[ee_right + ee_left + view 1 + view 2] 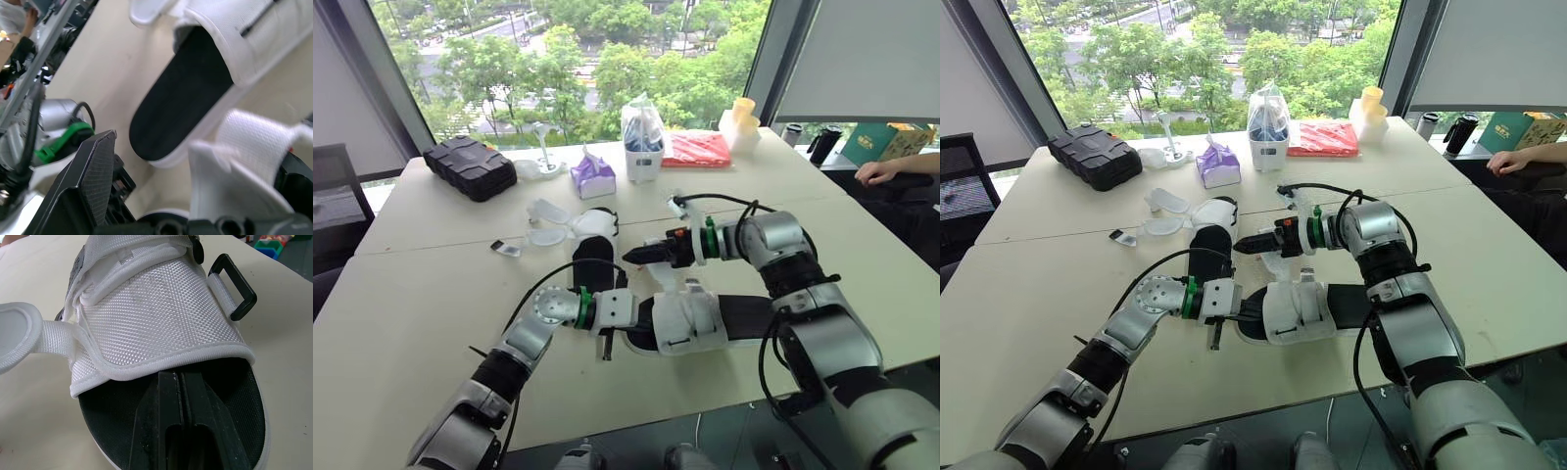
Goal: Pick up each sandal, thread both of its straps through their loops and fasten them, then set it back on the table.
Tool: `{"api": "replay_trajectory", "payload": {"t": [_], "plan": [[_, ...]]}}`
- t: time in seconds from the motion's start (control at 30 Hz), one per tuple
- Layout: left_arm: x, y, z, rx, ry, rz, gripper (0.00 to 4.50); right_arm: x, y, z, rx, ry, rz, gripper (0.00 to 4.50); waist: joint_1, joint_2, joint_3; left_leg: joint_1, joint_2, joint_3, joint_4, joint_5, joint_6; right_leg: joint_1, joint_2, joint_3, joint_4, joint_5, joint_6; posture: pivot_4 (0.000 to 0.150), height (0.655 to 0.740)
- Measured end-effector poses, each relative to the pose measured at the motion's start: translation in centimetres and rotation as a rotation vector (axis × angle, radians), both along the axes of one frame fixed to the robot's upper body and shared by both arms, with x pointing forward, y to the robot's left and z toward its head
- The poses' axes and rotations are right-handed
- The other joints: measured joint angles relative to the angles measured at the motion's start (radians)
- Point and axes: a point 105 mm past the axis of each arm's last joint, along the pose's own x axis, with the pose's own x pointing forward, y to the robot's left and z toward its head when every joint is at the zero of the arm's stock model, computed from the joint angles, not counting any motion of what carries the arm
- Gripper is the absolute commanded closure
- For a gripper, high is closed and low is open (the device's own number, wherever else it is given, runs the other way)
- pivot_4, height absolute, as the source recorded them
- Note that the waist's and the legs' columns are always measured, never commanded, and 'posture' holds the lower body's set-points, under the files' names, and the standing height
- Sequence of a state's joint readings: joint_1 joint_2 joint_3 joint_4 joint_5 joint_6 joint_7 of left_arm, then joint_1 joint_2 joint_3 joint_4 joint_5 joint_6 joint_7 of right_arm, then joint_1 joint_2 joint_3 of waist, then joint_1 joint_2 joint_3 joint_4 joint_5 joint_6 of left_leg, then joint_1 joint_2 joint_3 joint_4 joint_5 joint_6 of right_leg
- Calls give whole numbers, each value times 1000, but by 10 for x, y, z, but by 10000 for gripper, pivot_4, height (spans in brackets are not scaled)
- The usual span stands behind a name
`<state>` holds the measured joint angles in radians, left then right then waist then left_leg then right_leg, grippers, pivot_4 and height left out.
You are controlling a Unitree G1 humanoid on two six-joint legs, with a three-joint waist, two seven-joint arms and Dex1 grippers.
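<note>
Black loop (239, 280) on near sandal (156, 318), left wrist view

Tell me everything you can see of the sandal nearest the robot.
The near sandal lies on the table, a white woven upper over a black footbed, with a white sole rim. A black rectangular loop stands at one side; one white strap lies loose, unthreaded. The left claw reaches into its open end, over the footbed.

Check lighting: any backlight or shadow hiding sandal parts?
Left eye view: bright window behind, but the near sandal is evenly lit. Left wrist view: footbed under the white upper sits in shadow; black loop stands out against the pale table.
</note>
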<state>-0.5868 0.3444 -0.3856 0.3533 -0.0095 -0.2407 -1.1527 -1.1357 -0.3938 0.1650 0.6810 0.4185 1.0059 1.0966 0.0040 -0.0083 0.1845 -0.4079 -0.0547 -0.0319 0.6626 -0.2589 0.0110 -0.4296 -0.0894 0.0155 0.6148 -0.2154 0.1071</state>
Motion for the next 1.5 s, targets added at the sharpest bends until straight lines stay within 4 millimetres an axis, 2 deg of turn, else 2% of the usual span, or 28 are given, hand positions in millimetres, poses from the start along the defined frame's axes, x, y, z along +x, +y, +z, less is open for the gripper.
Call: {"api": "replay_trajectory", "payload": {"t": [0.23, 0.33, 0.53, 0.7, 0.77, 0.97, 1.1, 1.33, 1.5], "plan": [[0, 1, 0, 2, -3, 4, 45000, 3, 5, 7, 56, 11, 13, 6565, -5, 0, 0, 0, 0, 0, 0, 0, 0, 0, 0, 0, 0, 0, 0, 1500, 7400], [0, 1, 0, 2, -3, 4, 45000, 4, 5, 13, 71, 2, 14, 14741, -5, 0, 0, 0, 0, 0, 0, 0, 0, 0, 0, 0, 0, 0, 0, 1500, 7400], [0, 1, 0, 1, -2, 3, 45000, 2, 4, 22, 97, -12, 23, 43933, -5, 1, 0, 0, 0, 0, 0, 0, 0, -1, 0, 0, 0, 0, 0, 1500, 7400], [-1, -1, -1, -3, 1, -1, 45000, -17, -5, 37, 118, -80, 69, 44601, 3, 1, 0, -1, 0, 0, 0, 0, 0, -1, -1, 0, 0, 0, 0, 1500, 7400], [-1, -2, -1, -5, 2, -2, 45000, -30, -9, 34, 106, -144, 92, 44601, 5, 1, 0, -1, 0, 0, -1, 0, 0, -1, -1, 0, 0, 0, 0, 1500, 7400], [-1, -2, -2, -3, 6, -3, 45000, -74, -22, 14, -1, -494, 165, 44601, 7, 1, 0, 0, 0, 0, 0, 0, 0, 0, 0, 0, -1, 0, 0, 1500, 7400], [0, -1, -2, -1, 9, 0, 45000, -89, -17, 16, 32, -639, 157, 44601, 6, 1, 0, 1, 0, 0, 0, 0, 0, 2, 2, 0, 0, 0, 0, 1500, 7400], [0, -4, -2, -2, 7, -12, 45000, -114, -33, 2, -41, -719, 226, 44601, 8, 0, 0, 0, 0, 1, 1, 0, 1, 2, 2, 0, -2, 0, 1, 1500, 7400], [-1, -6, -2, -6, 11, -16, 45000, -128, -32, -12, -86, -725, 306, 44601, 8, 0, 0, 0, 1, 0, 1, 0, 1, 2, 2, 0, -1, 0, 0, 1500, 7400]]}}
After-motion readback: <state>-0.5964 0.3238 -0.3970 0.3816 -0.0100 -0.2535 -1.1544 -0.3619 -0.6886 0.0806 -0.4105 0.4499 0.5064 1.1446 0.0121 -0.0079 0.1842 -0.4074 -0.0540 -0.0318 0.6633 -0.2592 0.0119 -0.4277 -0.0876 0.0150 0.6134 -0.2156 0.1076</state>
